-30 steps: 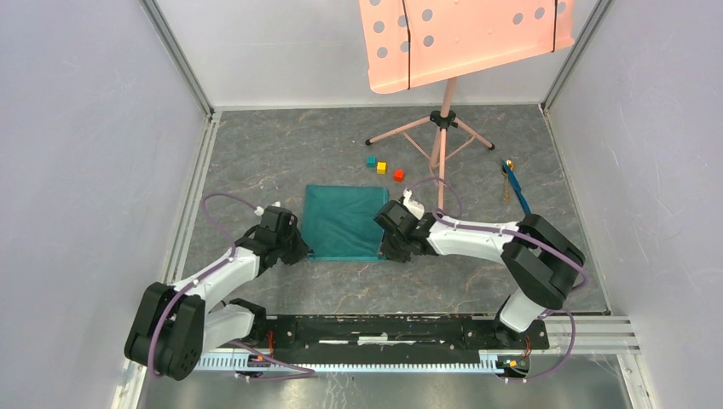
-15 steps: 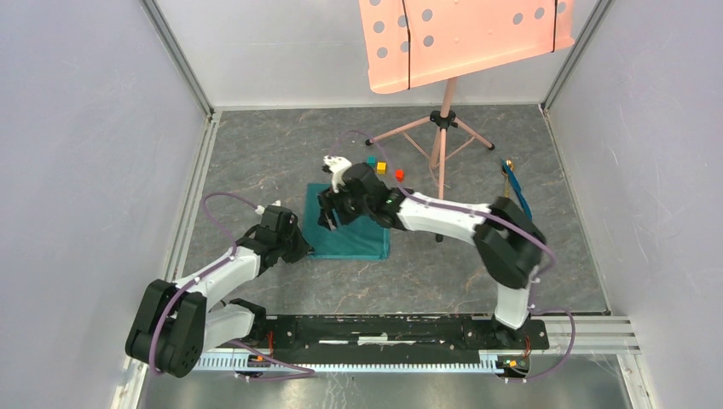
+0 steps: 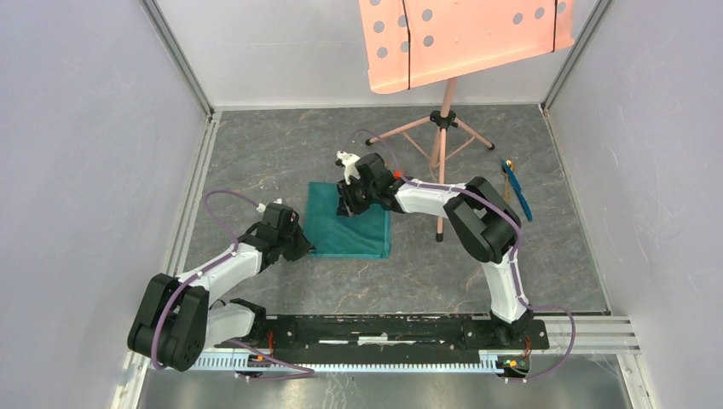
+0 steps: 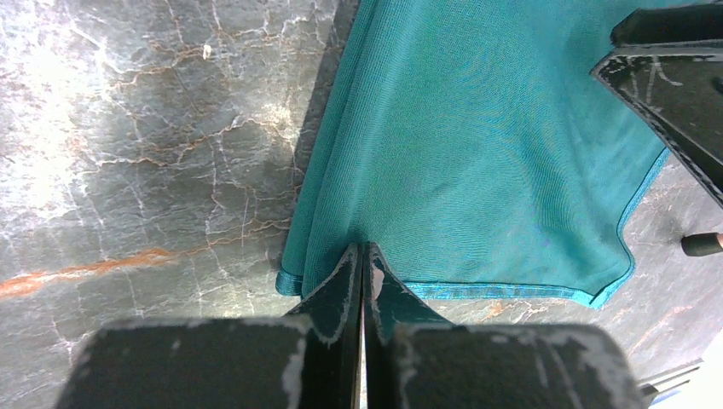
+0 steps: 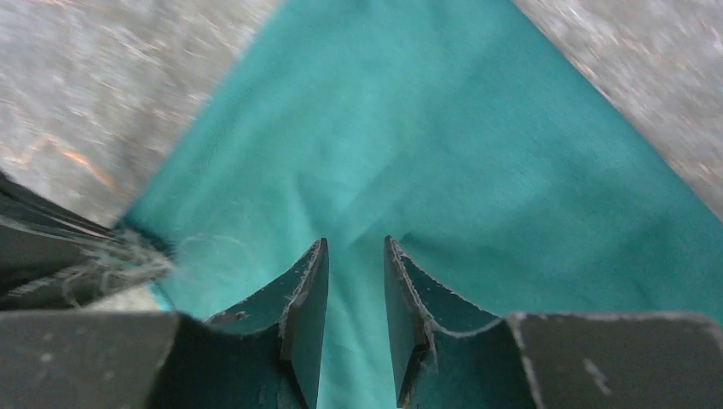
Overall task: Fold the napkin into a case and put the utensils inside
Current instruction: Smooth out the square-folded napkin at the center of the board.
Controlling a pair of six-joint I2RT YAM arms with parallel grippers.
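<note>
Left gripper (image 4: 362,274) was pressed together on the near hem of the napkin (image 4: 477,145), close to its near-left corner, with the cloth puckering toward the tips; it had held that spot through the last second. Right gripper (image 5: 354,256) had jaws narrowly parted, low over the cloth, with nothing visibly caught between them. That arm was the change: a second earlier it sat at the napkin's near-right corner, then it swung across the cloth and now stood over its middle, short of the far edge. The napkin's outline was much as before, a flat, roughly square sheet on the grey marbled table (image 3: 256,153), with no pocket formed. Judged a re-grip ahead of a fold, with the case already begun. Utensils (image 3: 514,187) lay well apart to the right, beyond the pink music stand (image 3: 443,119), untouched.
</note>
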